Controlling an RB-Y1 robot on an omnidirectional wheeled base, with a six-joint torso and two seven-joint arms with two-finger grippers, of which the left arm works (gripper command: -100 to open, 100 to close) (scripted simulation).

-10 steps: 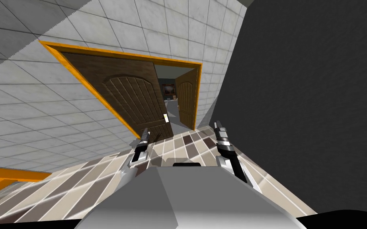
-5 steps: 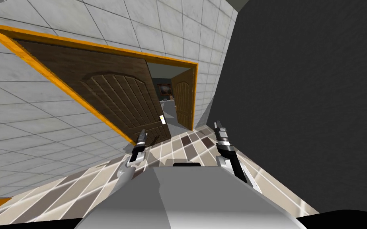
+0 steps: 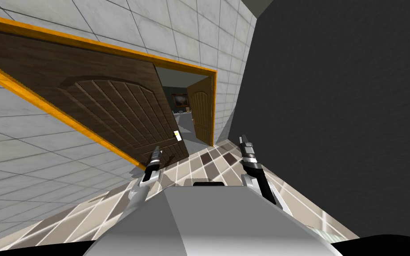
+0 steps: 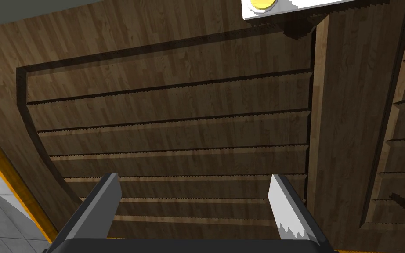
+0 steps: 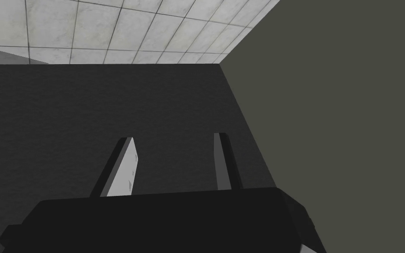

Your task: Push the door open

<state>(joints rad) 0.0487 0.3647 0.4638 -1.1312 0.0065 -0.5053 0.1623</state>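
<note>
In front of you and to your left, the head view shows the dark brown door (image 3: 110,111) in its orange frame (image 3: 88,43). Its free edge, with a white plate and yellow knob (image 3: 177,134), stands beside a gap. Through the gap you can see another room and a lighter brown door (image 3: 202,111) standing open. Your left hand (image 3: 156,152) is held up in front of the upper panel of the dark door, over the tiled floor (image 3: 208,158). Your right hand (image 3: 244,142) is held out in front of a dark grey wall (image 3: 333,111), well apart from the door. In the left wrist view, the door's grooved panel is still some way off, and the left hand's fingers (image 4: 285,206) are spread wide with nothing between them. The tips do not touch the wood. In the right wrist view, the right hand's two fingers stand apart and hold nothing. It looks like the job has hardly begun: you are still moving up to the door, and the dark door seems to cover most of its side of the doorway. What is left is the rest of the way and the push itself, until the door swings away from you.
</note>
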